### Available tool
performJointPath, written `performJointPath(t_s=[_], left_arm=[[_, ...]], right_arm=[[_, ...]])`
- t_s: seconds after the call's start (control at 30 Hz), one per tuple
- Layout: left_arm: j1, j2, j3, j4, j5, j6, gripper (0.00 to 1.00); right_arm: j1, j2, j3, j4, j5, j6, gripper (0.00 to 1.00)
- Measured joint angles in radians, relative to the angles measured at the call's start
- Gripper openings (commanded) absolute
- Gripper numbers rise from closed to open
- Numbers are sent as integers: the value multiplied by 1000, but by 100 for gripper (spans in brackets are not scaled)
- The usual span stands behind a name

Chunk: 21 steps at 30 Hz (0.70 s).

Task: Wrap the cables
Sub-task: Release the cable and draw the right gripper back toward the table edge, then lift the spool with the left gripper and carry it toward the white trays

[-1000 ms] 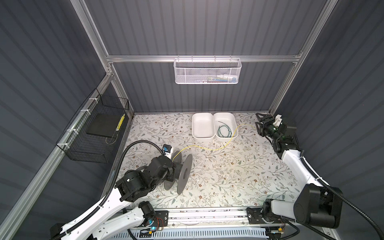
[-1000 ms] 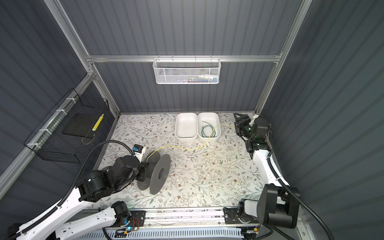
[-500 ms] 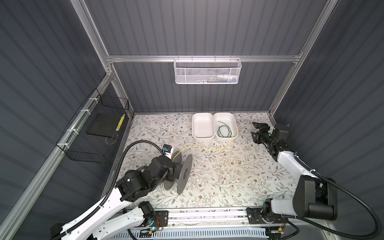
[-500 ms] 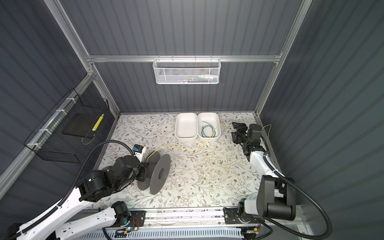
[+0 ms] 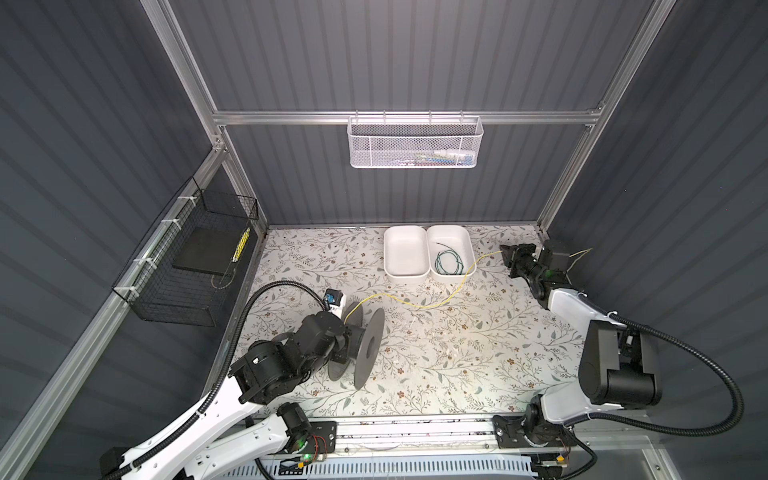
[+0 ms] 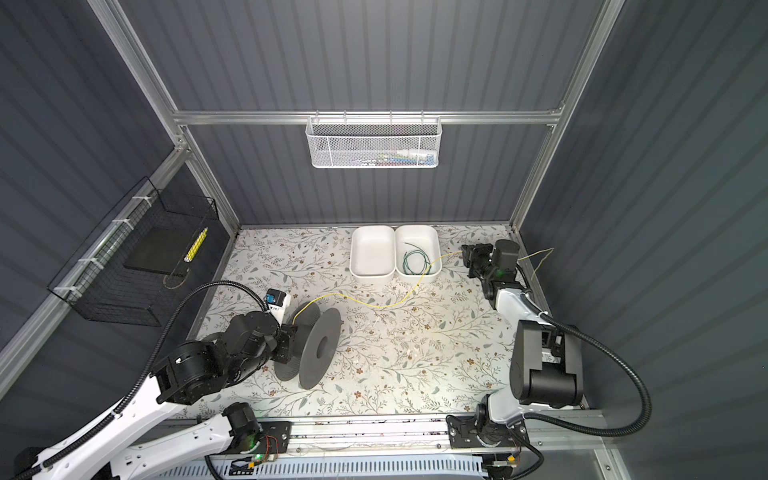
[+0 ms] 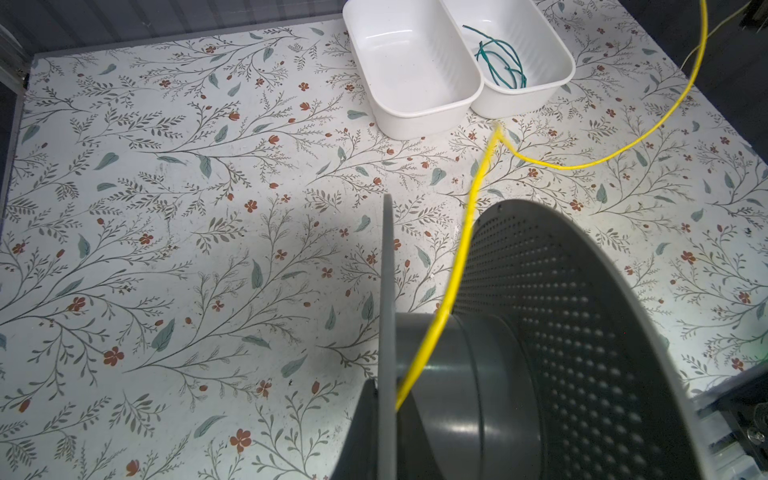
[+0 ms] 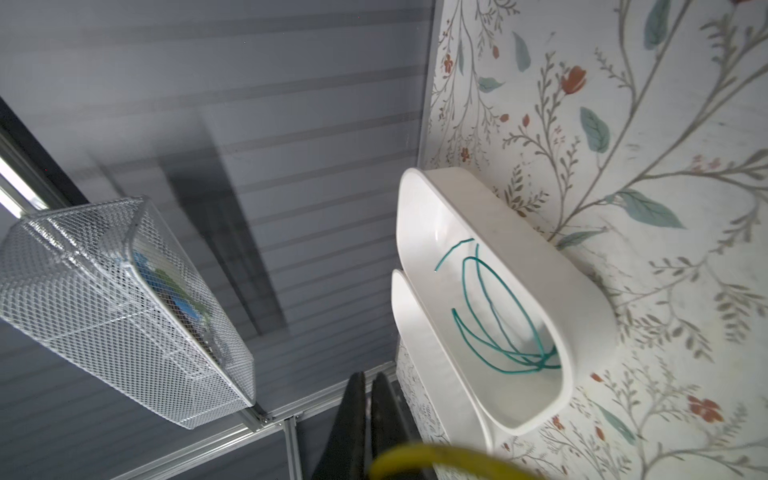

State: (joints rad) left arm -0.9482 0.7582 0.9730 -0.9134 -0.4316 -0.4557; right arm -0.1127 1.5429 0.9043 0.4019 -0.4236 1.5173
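Observation:
In both top views a thin yellow cable (image 5: 415, 304) (image 6: 374, 306) runs from a grey spool (image 5: 368, 349) (image 6: 320, 349) across the floral table to my right gripper (image 5: 505, 254) (image 6: 467, 255). A short tail of it sticks out behind the wrist. The right wrist view shows the right gripper (image 8: 370, 378) shut, with the yellow cable (image 8: 436, 457) blurred at the finger bases. My left gripper (image 5: 347, 340) (image 7: 384, 436) is shut on the spool's (image 7: 561, 332) near flange, and the yellow cable (image 7: 461, 257) leads onto the hub. The green cable (image 5: 449, 262) (image 7: 500, 66) (image 8: 490, 316) lies coiled in the right white bin (image 5: 451, 276).
An empty white bin (image 5: 406, 274) sits next to the one holding the green cable, at the back of the table. A white mesh basket (image 5: 415, 143) hangs on the back rail. A black wire basket (image 5: 187, 257) is on the left wall. The right wall stands close behind the right wrist.
My right arm swung from the back right corner toward the bins, and its gripper went from open to shut at the yellow cable's far end. The left arm and spool stayed still.

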Motion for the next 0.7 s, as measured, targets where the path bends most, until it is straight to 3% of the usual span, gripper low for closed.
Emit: performJointPath(t_s=[0.37,0.7], left_arm=[[0,-41,132,-105,-23,0,0],[0,-20,261,-190,82,27,0]], right_arm=[[-50,16,89,0,-22,22,0],[-64,25,213,-133,-29,-114,0]])
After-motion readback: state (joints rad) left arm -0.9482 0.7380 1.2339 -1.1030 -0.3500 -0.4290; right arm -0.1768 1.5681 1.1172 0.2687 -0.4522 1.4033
